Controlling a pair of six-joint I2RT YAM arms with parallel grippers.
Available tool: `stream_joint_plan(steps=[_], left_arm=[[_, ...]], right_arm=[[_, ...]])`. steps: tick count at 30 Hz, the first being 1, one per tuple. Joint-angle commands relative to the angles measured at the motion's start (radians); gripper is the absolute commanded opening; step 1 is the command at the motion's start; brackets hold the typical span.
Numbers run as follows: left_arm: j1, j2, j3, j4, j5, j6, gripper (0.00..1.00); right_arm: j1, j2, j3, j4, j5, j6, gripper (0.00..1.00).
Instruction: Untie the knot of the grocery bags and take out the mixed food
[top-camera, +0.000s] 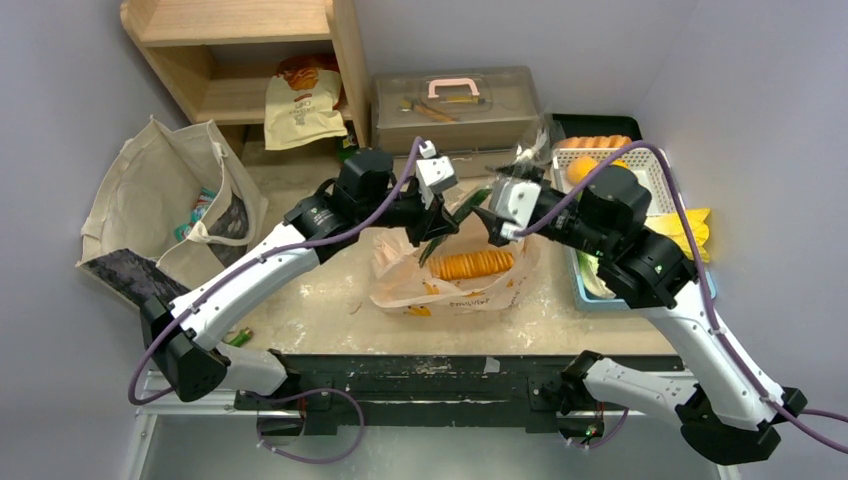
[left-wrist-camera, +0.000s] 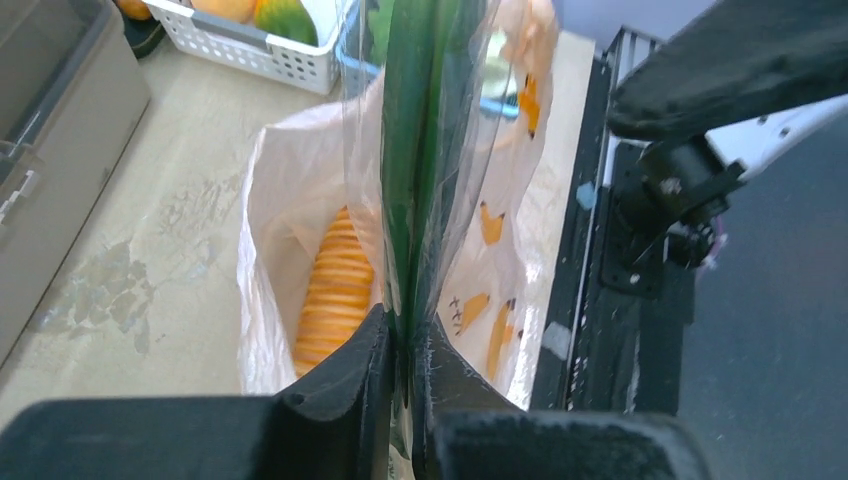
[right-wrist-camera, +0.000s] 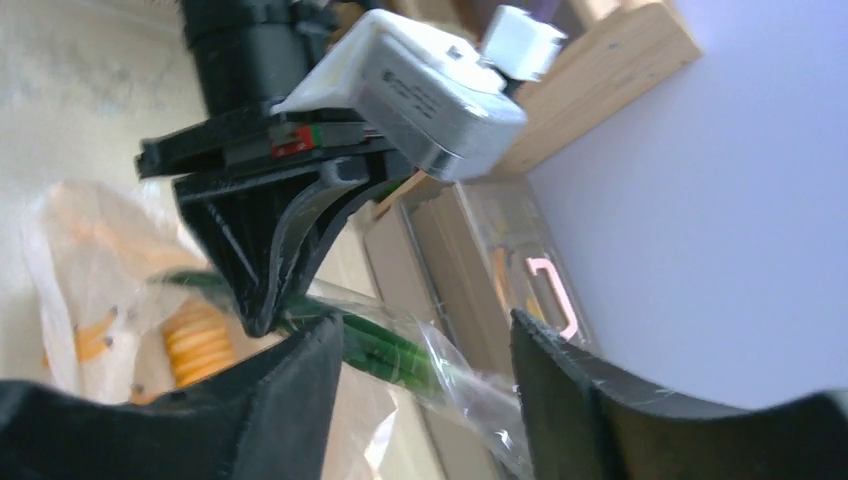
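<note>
A: Holding anything?
B: My left claw (left-wrist-camera: 400, 335) pinches the wrapped greens (left-wrist-camera: 410, 150) over the bag (left-wrist-camera: 265, 200) on the bench (left-wrist-camera: 150, 250); my right claw (right-wrist-camera: 425, 330) gapes around their end.

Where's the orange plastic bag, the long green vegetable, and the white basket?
orange plastic bag (top-camera: 455, 292): overhead view, its near side wall.
green vegetable (left-wrist-camera: 412, 150): left wrist view, middle of its length, under clear wrap.
white basket (left-wrist-camera: 250, 48): left wrist view, its latticed side wall.
</note>
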Motion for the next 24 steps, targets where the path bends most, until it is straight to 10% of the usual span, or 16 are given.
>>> stream_joint_plan(steps=[1,24], left_arm=[[0.041,-0.054,0.099,0.11,0.032,-0.187,0.0],[0.319,-0.104,0.129,0.733,0.19,-0.902,0.0]], right_arm=[[0.004,-0.006,0.099,0.289,0.047,0.236,0.73],[-0.009,0.249,0.294,0.741,0.027,1.017,0.79]])
